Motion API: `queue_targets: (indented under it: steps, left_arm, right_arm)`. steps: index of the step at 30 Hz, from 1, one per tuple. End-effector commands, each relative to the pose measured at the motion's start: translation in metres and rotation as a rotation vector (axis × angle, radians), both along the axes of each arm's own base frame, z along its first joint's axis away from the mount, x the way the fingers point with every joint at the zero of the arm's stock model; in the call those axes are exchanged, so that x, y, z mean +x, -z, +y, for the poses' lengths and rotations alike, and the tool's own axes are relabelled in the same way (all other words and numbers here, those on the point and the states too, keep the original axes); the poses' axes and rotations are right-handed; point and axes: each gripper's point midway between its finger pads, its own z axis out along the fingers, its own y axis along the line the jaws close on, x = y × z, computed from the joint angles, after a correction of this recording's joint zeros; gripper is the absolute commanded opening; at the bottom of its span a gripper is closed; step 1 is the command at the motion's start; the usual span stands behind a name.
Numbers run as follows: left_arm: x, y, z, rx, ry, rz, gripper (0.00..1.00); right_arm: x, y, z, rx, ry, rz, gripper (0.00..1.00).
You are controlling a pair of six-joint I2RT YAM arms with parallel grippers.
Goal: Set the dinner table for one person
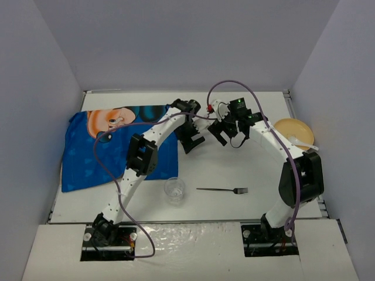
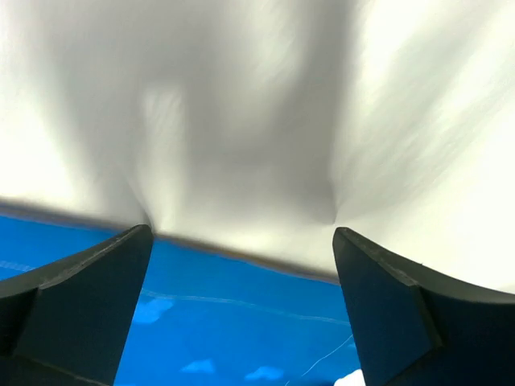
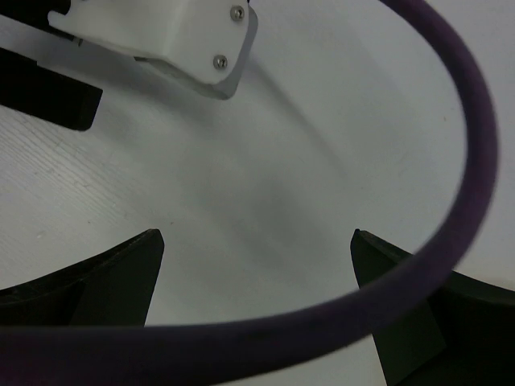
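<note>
White dinner table spreads beneath both pincers — left pincer jaws apart, empty, blue placemat edge below it (probably squaring it for the setting); right pincer apart too — holding nothing.

Your left arm and right arm: white shells, black joint blocks. Left gripper and right gripper carry black wedge fingers. Purple cable arcs just ahead of the right gripper; beyond it, white housing with two screws.
</note>
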Motion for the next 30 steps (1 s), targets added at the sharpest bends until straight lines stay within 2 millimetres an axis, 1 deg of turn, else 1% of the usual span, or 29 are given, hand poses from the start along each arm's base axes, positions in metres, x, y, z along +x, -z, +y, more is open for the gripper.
queue_targets:
  steps: [1,3,4,5,7,8,9,10,11,13,15,16,17,18,20,21,23,27,28,29,30]
  left_arm:
    - [0.048,-0.112,0.009,-0.211,-0.151,-0.265,0.96]
    - [0.074,-0.134,0.037,-0.21,-0.245,-0.362,0.97]
    - [0.082,-0.143,0.05,-0.212,-0.29,-0.39,0.97]
    - [0.097,-0.157,0.078,-0.203,-0.367,-0.441,0.97]
    - [0.112,-0.18,0.111,-0.205,-0.464,-0.513,0.97]
    - [0.12,-0.188,0.134,-0.194,-0.521,-0.549,0.97]
    - [0.13,-0.196,0.169,-0.148,-0.602,-0.599,0.97]
    - [0.137,-0.203,0.212,-0.079,-0.699,-0.656,0.97]
    - [0.142,-0.205,0.242,-0.024,-0.756,-0.69,0.97]
    - [0.146,-0.204,0.295,0.084,-0.848,-0.735,0.97]
    - [0.143,-0.188,0.344,0.218,-0.905,-0.724,0.97]
    - [0.14,-0.176,0.364,0.27,-0.916,-0.699,0.97]
    - [0.136,-0.162,0.379,0.315,-0.926,-0.666,0.97]
    - [0.131,-0.147,0.387,0.347,-0.932,-0.629,0.97]
    - [0.121,-0.123,0.392,0.364,-0.928,-0.558,0.95]
    - [0.118,-0.118,0.394,0.378,-0.929,-0.549,0.95]
    - [0.112,-0.101,0.397,0.404,-0.913,-0.518,0.95]
    - [0.104,-0.077,0.404,0.467,-0.888,-0.456,0.94]
    - [0.101,-0.07,0.405,0.472,-0.885,-0.434,0.94]
    - [0.097,-0.062,0.404,0.457,-0.882,-0.407,0.94]
    - [0.095,-0.057,0.402,0.442,-0.878,-0.387,0.93]
  right_arm:
    - [0.024,-0.026,0.003,0.005,0.02,-0.092,1.0]
    - [0.026,-0.024,0.004,-0.001,0.014,-0.091,1.0]
    - [0.027,-0.025,0.005,-0.001,0.012,-0.092,1.0]
    - [0.03,-0.025,0.007,-0.01,0.004,-0.1,1.0]
    - [0.04,-0.033,0.009,-0.008,0.008,-0.123,1.0]
    - [0.046,-0.04,0.01,-0.006,0.019,-0.142,1.0]
    - [0.054,-0.047,0.01,-0.002,0.037,-0.162,1.0]
    - [0.062,-0.054,0.011,0.004,0.061,-0.184,1.0]
    - [0.07,-0.064,0.013,0.016,0.072,-0.206,1.0]
    - [0.086,-0.082,0.021,0.048,0.087,-0.246,1.0]
    - [0.098,-0.082,0.036,0.095,0.087,-0.233,1.0]
    - [0.101,-0.072,0.042,0.111,0.089,-0.203,1.0]
    - [0.103,-0.065,0.054,0.137,0.067,-0.176,1.0]
    - [0.103,-0.06,0.07,0.171,0.028,-0.149,0.99]
    - [0.096,-0.049,0.105,0.245,-0.059,-0.083,0.97]
    - [0.094,-0.043,0.117,0.255,-0.072,-0.062,0.99]
    - [0.093,-0.03,0.133,0.25,-0.081,-0.029,1.0]
    - [0.097,0.014,0.158,0.225,-0.103,0.081,1.0]
    - [0.095,0.018,0.165,0.235,-0.117,0.107,1.0]
    - [0.087,0.026,0.179,0.27,-0.159,0.158,0.98]
    - [0.079,0.028,0.192,0.298,-0.197,0.195,0.96]
